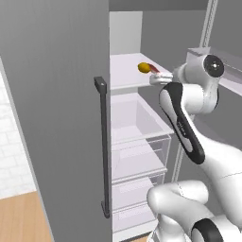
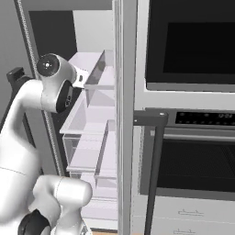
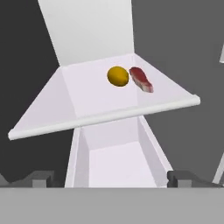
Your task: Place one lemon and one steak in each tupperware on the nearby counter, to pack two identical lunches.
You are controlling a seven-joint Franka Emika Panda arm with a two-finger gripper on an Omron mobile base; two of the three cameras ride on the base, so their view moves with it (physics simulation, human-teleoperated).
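You're lined up on the fridge shelf (image 3: pixel 57 109).
Gripper (image 3: pixel 111 177) jaws spread wide, facing the lemon (image 3: pixel 117 76) beside the steak (image 3: pixel 141 79), ready to reach.

Left and right base views: behind the arm, facing the open fridge shelf (image 1: pixel 127 71). Hand view: close, facing that shelf's front.

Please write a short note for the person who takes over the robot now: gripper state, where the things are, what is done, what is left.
Gripper: open, holds nothing, facing the open fridge.
Lemon and steak lie side by side on the white fridge shelf, above a drawer.
Done: the hand faces the shelf; nothing picked.
Left: grasp these, carry them to a tupperware; tupperware and counter are not in sight here.
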